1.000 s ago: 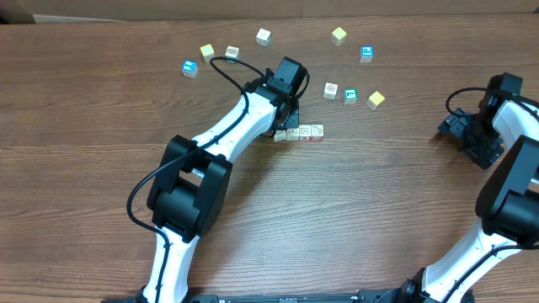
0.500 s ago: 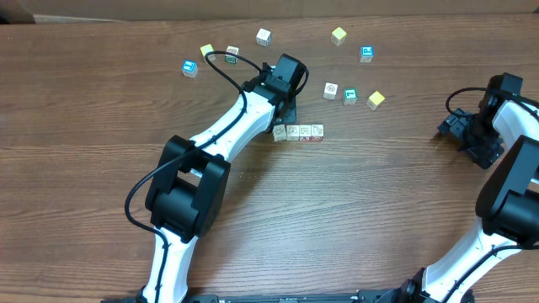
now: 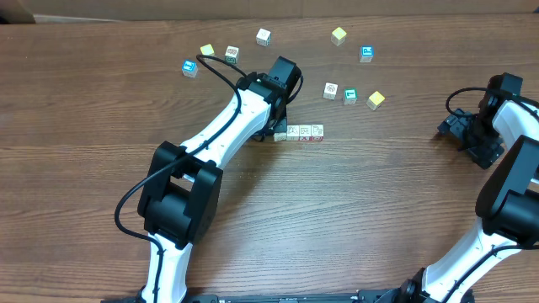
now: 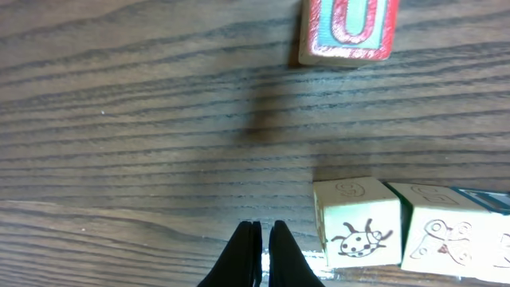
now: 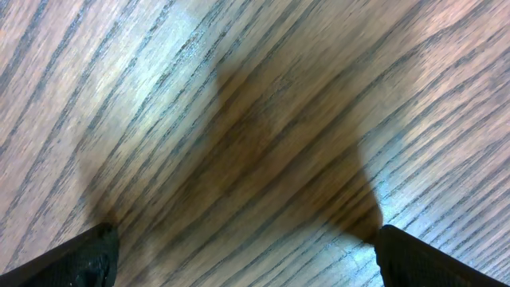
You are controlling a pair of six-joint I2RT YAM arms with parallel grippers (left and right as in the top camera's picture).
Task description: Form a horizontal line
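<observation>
While hovering low over the table point(image 3: 101, 109), holds the fingers point(image 4: 243, 257) of the left gripper point(image 4: 260, 236) pressed together on nothing, just left of the ladybug cube point(image 4: 356, 223). Starts there the horizontal line point(image 3: 301, 132), ladybug cube touching butterfly cube point(image 4: 438, 233), near mid-table. Above, apart: a red "U" cube point(image 4: 349, 30). Farther right, loose: a blue-marked cube point(image 3: 350, 96), a yellow-topped cube point(image 3: 376, 99). Far right, spreads the right gripper point(image 5: 243, 239) wide, empty, over bare wood.

Horizontal line point(image 3: 305, 132): small whitish wooden cubes with faint printed tops, sitting flat and touching side to side, in a straight left-right row near the scene's centre. The end cube point(image 4: 356, 223) bears a ladybird drawing on its top.
</observation>
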